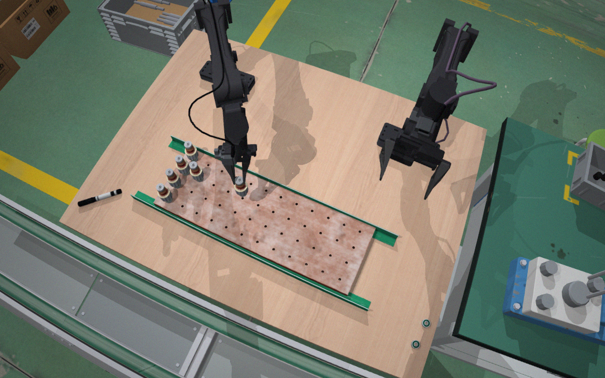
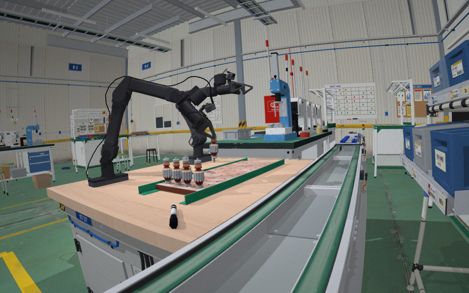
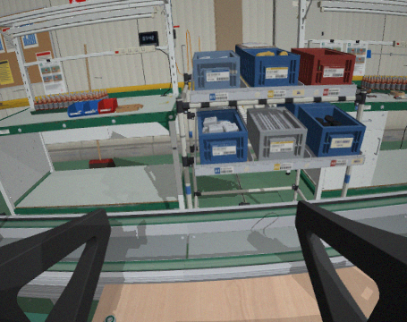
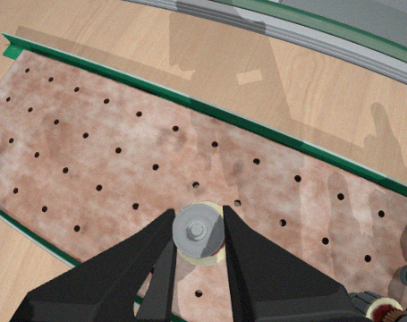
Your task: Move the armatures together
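Top view, clock directions taken from the middle of the board. Broad pale wooden table [image 1: 342, 117] [image 2: 130, 204] [image 3: 212, 297] [image 4: 328, 89], as support for both black arms. At two o'clock, left gripper [image 1: 403, 189] [image 2: 246, 89] [image 3: 202, 208]: spread about as wide as possible, nothing between the fingers, well apart from the board, probably parked to leave working room. At eleven o'clock, right gripper [image 1: 240, 182] [image 2: 213, 138] [image 4: 199, 209]: closed down to a narrow gap, firmly about one armature.

Centrally, long mottled pink-brown drilled board [image 1: 290, 244] [image 2: 236, 168] [image 4: 100, 156], between two green angle rails [image 1: 360, 301] [image 2: 236, 178] [image 4: 190, 105], presumably to restrain sideways drift. At ten o'clock, full end row of four silver-and-copper armatures [image 1: 173, 178] [image 2: 186, 174], upright in the holes, commutator end up. Just beside, in the second row, single seated armature [image 1: 195, 171] [image 4: 384, 309], with three holes of that row empty.

Held armature [image 1: 240, 186] [image 2: 213, 148] [image 4: 199, 230]: upright above the board, gripped near the top, lower shaft free, likely to permit insertion without regrasping. Next, by judgement: carry towards ten o'clock, align over a vacant second-row hole, lower vertically. Chief risk: fingers knocking seated neighbours.
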Controlling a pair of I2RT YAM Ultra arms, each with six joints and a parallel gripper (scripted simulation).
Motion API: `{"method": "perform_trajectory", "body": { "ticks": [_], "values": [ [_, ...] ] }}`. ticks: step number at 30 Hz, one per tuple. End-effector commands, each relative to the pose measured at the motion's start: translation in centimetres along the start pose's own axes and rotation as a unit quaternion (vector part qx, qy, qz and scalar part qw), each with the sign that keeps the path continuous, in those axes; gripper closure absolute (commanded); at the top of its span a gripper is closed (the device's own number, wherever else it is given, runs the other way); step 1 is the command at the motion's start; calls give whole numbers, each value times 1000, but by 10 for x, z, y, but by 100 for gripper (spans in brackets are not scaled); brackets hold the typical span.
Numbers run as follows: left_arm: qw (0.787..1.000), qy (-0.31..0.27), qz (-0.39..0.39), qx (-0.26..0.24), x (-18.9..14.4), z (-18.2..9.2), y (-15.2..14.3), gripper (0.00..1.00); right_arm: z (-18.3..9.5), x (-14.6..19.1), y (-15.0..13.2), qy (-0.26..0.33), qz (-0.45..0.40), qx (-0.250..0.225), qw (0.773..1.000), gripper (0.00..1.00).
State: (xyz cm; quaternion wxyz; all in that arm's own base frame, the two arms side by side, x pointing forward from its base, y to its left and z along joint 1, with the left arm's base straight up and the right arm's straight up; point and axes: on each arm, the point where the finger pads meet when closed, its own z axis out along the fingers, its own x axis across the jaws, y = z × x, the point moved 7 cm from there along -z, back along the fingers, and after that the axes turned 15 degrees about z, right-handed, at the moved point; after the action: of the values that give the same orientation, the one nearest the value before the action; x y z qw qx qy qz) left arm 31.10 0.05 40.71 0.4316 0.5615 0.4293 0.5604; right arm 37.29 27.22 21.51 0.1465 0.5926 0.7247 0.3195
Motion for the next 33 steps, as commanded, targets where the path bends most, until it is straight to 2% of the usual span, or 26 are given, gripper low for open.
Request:
{"method": "perform_trajectory", "body": {
  "ticks": [1, 8, 12, 21, 33],
  "values": [
    [1000, -4, 2, -16, 1, -1, 15, 0, -32, -11, 29, 3, 34, -81, 996, 99],
    [1000, -4, 2, -16, 1, -1, 15, 0, -47, -42, 14, -24, 65, -89, 994, 99],
    [1000, -4, 2, -16, 1, -1, 15, 0, -50, -44, 15, -24, 68, -95, 993, 99],
    [1000, -4, 2, -16, 1, -1, 15, 0, -66, -86, -15, -63, 110, -105, 986, 99],
    [1000, -4, 2, -16, 1, -1, 15, 0, -74, -105, -33, -80, 127, -107, 983, 99]
  ]
}}
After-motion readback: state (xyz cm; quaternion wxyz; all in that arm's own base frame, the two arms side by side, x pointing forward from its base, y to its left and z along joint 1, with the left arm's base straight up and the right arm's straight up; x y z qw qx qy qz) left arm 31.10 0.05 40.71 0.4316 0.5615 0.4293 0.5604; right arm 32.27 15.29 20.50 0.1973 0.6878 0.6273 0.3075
